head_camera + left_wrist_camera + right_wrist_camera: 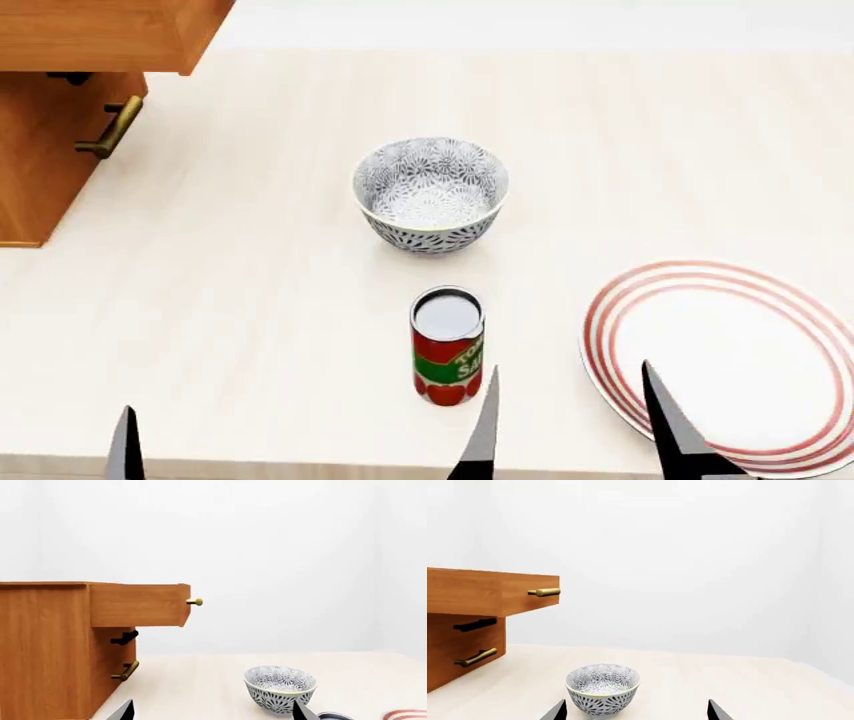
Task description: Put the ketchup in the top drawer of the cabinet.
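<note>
The ketchup point(447, 345), a red can with a green band and a silver lid, stands upright on the table, nearer than the bowl. Only its lid edge point(333, 716) shows in the left wrist view. It is out of the right wrist view. The cabinet point(47, 150) stands at the far left with its top drawer point(107, 35) pulled out; the drawer also shows in the left wrist view point(140, 605) and the right wrist view point(490, 597). My right gripper point(577, 430) is open and empty, just right of the can. My left gripper point(213, 712) is open and empty, left of the can.
A patterned grey-white bowl point(430, 195) sits beyond the can, in the middle of the table. A white plate with red rings point(727, 365) lies at the right, partly under my right gripper. The lower drawer's brass handle point(110, 128) sticks out below the open drawer.
</note>
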{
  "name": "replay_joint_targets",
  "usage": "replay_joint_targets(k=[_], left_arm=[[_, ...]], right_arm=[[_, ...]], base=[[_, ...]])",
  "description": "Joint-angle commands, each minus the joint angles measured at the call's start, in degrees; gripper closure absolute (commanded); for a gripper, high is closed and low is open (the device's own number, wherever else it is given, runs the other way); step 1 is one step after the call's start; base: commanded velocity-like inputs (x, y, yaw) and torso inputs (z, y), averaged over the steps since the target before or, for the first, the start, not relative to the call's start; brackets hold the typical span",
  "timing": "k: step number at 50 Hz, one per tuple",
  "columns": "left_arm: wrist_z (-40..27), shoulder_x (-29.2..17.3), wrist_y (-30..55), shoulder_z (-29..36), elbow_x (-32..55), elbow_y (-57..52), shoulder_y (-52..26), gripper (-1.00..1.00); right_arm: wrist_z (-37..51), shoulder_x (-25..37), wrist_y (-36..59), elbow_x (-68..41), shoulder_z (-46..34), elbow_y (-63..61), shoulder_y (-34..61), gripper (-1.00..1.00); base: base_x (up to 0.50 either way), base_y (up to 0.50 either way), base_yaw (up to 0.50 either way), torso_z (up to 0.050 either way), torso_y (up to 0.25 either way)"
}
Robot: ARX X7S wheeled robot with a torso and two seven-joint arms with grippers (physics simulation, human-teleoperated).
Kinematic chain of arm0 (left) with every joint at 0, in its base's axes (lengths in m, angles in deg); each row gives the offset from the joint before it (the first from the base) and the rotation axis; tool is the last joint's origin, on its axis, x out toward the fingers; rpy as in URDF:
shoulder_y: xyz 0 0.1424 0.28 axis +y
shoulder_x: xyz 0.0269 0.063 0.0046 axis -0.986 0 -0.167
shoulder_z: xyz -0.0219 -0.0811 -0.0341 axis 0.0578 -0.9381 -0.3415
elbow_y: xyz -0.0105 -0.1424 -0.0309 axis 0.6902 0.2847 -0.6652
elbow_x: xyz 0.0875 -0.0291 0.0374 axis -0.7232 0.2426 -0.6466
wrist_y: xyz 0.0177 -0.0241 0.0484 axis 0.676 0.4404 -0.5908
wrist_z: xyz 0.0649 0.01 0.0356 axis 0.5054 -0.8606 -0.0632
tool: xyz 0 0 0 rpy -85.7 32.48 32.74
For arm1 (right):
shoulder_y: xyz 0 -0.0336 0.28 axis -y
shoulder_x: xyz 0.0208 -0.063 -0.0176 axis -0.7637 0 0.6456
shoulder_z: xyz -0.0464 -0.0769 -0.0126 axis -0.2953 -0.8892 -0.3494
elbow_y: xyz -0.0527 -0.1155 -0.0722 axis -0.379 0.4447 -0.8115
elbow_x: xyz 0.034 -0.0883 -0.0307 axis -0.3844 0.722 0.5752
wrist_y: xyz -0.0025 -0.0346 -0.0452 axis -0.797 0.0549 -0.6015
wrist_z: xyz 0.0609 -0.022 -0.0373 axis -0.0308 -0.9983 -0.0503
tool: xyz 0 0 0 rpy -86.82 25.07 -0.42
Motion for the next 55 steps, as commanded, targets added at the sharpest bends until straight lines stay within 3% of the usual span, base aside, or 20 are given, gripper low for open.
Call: replay_joint_targets(k=[1,47,55], left_arm=[[-1.1,-1.07,0.62,0.61,-0.1,-4.19,1.4,-1.0],[-3.76,-3.37,0.17,2.42,-0.06,-3.79,1.3,-1.0],[-4.1,-3.69,0.06,2.58,0.2,-3.67,1.25,-1.0]], right_arm=[[0.94,0.76,2.18,-0.75,-0.67,-3.06,-0.35,-1.0],[3.26,3.14,2.31,-2.89,-1.8,-3.51,-0.4,-1.0],[3.88,3.38,2.4,-3.15,-1.64,-3.31,-0.35,-1.0]], base=[[0.01,0.0,0.0,0.0,0.0],[0.49,0.0,0.0,0.0,0.0],[0.0,0.26,0.0,0.0,0.0]])
